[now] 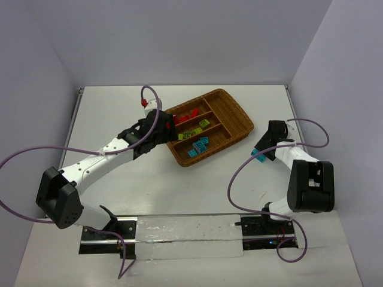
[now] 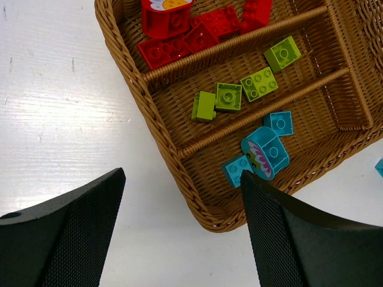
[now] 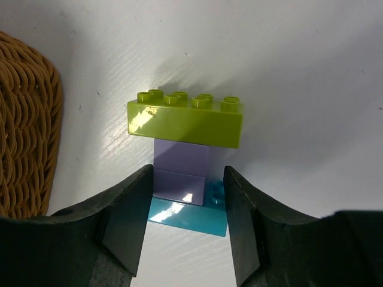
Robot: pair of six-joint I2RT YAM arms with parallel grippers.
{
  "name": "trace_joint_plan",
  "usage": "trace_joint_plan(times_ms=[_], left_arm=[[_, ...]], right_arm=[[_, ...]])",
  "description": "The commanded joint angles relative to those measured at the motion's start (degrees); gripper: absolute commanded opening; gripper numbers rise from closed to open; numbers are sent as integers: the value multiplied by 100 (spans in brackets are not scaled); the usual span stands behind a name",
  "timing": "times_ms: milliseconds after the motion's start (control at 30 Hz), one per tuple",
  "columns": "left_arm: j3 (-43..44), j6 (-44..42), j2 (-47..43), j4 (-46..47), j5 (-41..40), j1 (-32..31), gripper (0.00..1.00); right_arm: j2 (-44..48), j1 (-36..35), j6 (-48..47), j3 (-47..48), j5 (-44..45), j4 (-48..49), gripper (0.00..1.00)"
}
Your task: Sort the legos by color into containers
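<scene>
1. The tray (image 2: 209,221) has red legos (image 2: 179,45) in one slot, green legos (image 2: 227,95) in the next and blue legos (image 2: 266,152) in the third.
2. A small stack (image 3: 182,155) lies on its side on the table (image 3: 287,72) near the tray: a green brick (image 3: 185,122) on a purple brick (image 3: 181,164) on a blue plate (image 3: 188,216).
3. The right gripper (image 3: 188,179) is open, with one finger on each side of the purple brick. It is not squeezing yet.
4. The left gripper (image 2: 182,178) hangs open over the tray corner, holding nothing.
5. The bricks look hard, light and smooth. The flat purple sides seem the best place to pinch.
6. The stack is already on its side, so it cannot tip over.
</scene>
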State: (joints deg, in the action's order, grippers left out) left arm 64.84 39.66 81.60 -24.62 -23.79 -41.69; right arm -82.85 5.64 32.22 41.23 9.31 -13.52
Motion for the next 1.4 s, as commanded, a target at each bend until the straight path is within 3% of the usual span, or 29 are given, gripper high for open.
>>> trace_joint_plan(times_ms=[0,67,167,300,400,533,733,867,1067,1233,1367], left_arm=[[143,-20,-162,107,-56,-49,85],[144,-20,-154,98,-64,-58,85],[152,-28,-145,98,-73,-58,85],[182,-1,-145,91,-63,-58,85],[313,48,-124,31,-73,-47,85],[670,71,-71,-143,221,115,85],[1450,-98,106,-464,817,292,85],[1674,22,119,-177,2206,554,85],[1641,499,347,555,4328,662,86],[1328,982,620,1187,5282,662,86],[1157,1290,844,1486,5579,602,84]], right_arm=[[13,-47,-41,55,140,42,53],[-11,-55,-41,88,114,41,50],[32,-66,-41,145,54,22,38],[313,-126,-57,250,-95,-109,12],[654,-195,-85,318,-487,-107,2],[1329,-396,-345,310,-1976,279,1],[1988,-1476,-1109,768,-2814,-53,1],[2165,-2111,-1519,1009,-3224,-302,1],[2457,-2731,-1605,996,-3378,-121,0],[2484,-2925,-1687,1027,-3378,-180,0],[2452,-3045,-1751,1013,-3257,-236,0]])
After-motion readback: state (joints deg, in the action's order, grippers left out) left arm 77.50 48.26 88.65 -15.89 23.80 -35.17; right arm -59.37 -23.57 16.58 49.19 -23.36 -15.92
